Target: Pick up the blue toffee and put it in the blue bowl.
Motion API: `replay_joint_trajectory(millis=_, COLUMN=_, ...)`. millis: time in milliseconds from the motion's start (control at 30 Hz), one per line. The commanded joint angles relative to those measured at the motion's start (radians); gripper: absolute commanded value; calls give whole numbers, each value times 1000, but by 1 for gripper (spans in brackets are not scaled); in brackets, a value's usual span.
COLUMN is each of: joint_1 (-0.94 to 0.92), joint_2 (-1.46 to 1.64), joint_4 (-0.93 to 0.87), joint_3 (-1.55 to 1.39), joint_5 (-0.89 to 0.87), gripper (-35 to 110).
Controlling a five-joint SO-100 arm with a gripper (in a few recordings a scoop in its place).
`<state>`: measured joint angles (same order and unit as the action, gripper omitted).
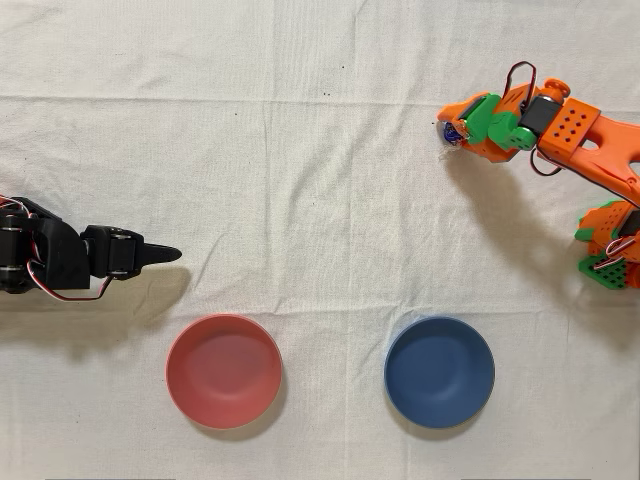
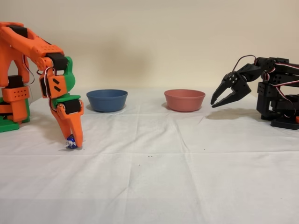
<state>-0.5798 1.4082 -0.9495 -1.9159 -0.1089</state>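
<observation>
One orange arm reached down steeply from its base, elbow raised and wrist bent, so that the gripper (image 2: 72, 139) pointed at the white cloth (image 2: 187, 163). In the overhead view it stretched leftward from the right edge, ending well above the blue bowl (image 1: 439, 371) and slightly to its right. Open cloth lay between the gripper and that bowl, with nothing in the way; the pink-red bowl (image 1: 223, 370) sat well to the left of the blue bowl, and the idle black arm (image 1: 60, 258) stood farther left again. In the fixed view the blue bowl (image 2: 107, 100) stood behind and to the right of the gripper. The jaws were nearly closed around the blue toffee (image 2: 71, 142), which sat at cloth level between the fingertips, its clear wrapper end sticking out.
</observation>
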Motion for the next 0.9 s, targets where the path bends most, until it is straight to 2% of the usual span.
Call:
replay_joint_trajectory(millis=0, joint_1=-5, joint_2=41, joint_4=-6, joint_3=38, joint_5=-6, gripper=24)
replay_joint_trajectory(millis=233, joint_1=-12, joint_2=63, joint_4=2, joint_3=11, joint_5=3, gripper=17)
replay_joint_trajectory(millis=567, joint_1=-20, joint_2=101, joint_4=9, joint_3=-14, joint_5=32, gripper=16)
replay_joint_trajectory(millis=867, joint_1=60, joint_2=296, joint_4=5, joint_3=-66, joint_5=86, gripper=16)
